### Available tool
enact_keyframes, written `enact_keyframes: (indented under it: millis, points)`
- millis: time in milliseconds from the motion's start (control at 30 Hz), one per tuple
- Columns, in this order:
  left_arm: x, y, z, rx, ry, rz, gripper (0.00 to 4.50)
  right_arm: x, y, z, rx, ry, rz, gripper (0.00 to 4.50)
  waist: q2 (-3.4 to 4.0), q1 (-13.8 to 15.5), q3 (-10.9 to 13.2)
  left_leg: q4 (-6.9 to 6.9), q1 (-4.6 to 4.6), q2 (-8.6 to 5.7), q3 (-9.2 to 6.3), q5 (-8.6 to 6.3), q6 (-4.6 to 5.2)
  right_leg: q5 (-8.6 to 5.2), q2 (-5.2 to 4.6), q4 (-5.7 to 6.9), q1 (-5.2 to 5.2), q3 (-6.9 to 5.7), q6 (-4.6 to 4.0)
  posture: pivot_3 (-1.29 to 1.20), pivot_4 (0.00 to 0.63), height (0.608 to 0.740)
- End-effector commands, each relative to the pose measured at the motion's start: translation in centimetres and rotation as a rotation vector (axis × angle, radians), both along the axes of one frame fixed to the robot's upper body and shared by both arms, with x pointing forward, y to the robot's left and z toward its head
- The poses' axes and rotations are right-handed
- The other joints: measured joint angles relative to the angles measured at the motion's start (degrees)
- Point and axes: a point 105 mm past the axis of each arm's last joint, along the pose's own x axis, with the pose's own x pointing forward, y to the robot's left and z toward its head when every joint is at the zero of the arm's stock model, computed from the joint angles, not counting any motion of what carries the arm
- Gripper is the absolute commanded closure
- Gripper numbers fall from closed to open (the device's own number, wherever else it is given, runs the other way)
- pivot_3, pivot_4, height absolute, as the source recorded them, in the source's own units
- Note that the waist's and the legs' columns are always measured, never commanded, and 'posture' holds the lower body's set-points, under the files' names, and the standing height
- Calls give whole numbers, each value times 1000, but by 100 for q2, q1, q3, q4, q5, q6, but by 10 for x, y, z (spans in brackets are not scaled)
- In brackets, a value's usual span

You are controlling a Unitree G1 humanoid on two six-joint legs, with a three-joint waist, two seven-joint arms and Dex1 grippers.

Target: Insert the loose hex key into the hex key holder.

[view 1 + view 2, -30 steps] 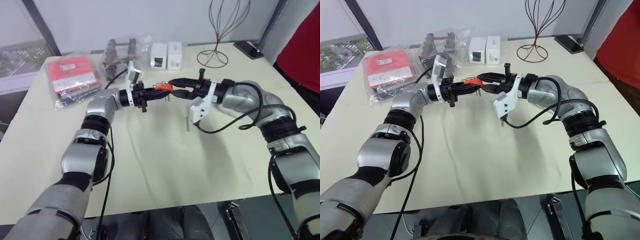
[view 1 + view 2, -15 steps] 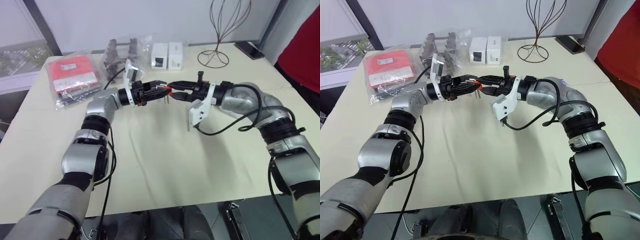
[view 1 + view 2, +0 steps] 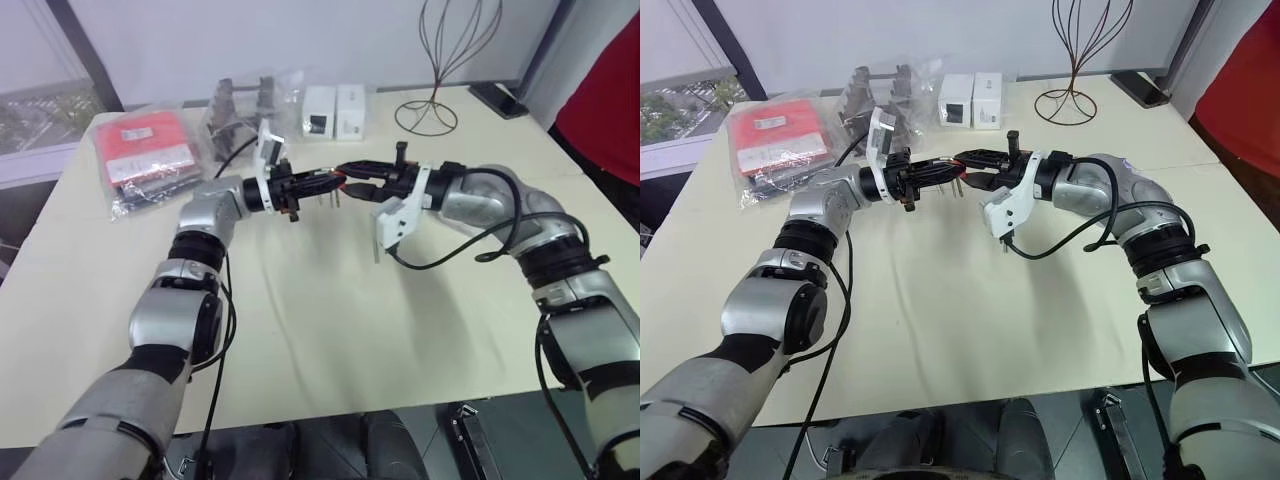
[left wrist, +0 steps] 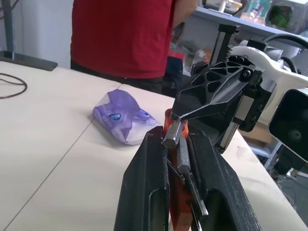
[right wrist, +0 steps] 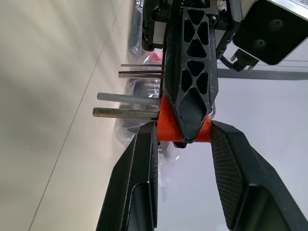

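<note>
Status: found the left gripper (image 3: 328,185) and the right gripper (image 5: 184,124) meeting tip to tip in the air above the far half of the table (image 3: 330,320).

Located the hex key holder (image 4: 174,192) off the table, at the point where the 2 grippers met. Saw its orange-red body clamped between the closed left fingers (image 4: 144,192), with 2 grey key ends lying along the same gap. Saw the same block also pinched on its 2 opposite sides by the right fingers (image 5: 132,192), set partly closed against it.

Counted 4 thin metal keys (image 5: 127,113) sticking out of the holder side by side toward the table surface. Could not tell the loose hex key apart from the keys seated in the block.

Noted a purple tissue pack (image 4: 124,121) lying on the table beyond the grippers and a person in a red top (image 4: 122,33) standing at the table edge behind it. Noted a red packet in clear plastic (image 3: 145,155) at the far left corner, 2 white boxes (image 3: 333,108) along the far edge and a wire stand (image 3: 428,110) just beside them.
</note>
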Motion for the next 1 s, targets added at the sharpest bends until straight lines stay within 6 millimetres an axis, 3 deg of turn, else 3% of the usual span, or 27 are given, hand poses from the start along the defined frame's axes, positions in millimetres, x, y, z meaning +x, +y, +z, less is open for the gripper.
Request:
enact_keyframes:
  millis: [33,67,233,333,433,533,633,733,867,1000]
  points:
    - [5,7,9,-18,-28,52,4500,-10,7,19,59,-51,51,2725,0,0,0,0,0,0,0,0,0,0,0,0,0,0,0,0,150,740]
    - [5,7,8,-18,-28,53,4500,-10,6,19,62,-51,50,2491,0,-2,0,1,0,0,0,0,0,0,0,0,0,0,0,0,150,740]
    - [4,10,6,-11,-29,61,4500,-6,1,17,75,-26,10,83,0,-6,0,1,0,0,0,0,0,0,0,2,0,0,0,0,150,740]
    - [2,17,1,24,-51,68,4500,0,-12,9,76,22,-73,83,0,-1,0,1,0,0,-1,0,0,0,0,2,0,0,0,0,150,740]
    - [-2,23,-4,93,-115,76,4500,10,-28,4,197,164,-204,83,-1,1,0,1,0,0,-1,0,0,0,0,2,1,0,0,0,150,740]
    - [-10,35,-7,178,-210,87,4500,16,-47,-23,532,637,-448,83,-1,4,-1,1,-1,4,-2,0,0,0,0,3,6,-2,0,0,150,740]
    - [-20,45,-10,240,-267,88,4500,6,-46,-36,856,1034,-565,83,1,2,-1,-3,-5,10,-7,-1,1,1,1,9,6,-3,-1,0,150,740]
    - [-33,52,-12,278,-305,90,4500,-10,-44,-53,950,1284,-688,83,3,19,-2,-12,-8,9,-8,-1,1,1,-1,16,1,0,-1,0,150,740]
    - [-47,54,-12,284,-318,103,4500,-24,-39,-68,969,1412,-786,83,4,129,-3,-9,-10,4,-10,-5,7,1,-5,17,5,0,-2,0,150,740]
    - [-55,53,-10,261,-312,142,4500,-25,-35,-79,995,1465,-854,83,4,188,-3,1,-10,0,-9,-6,8,1,-8,19,9,1,-2,0,150,740]
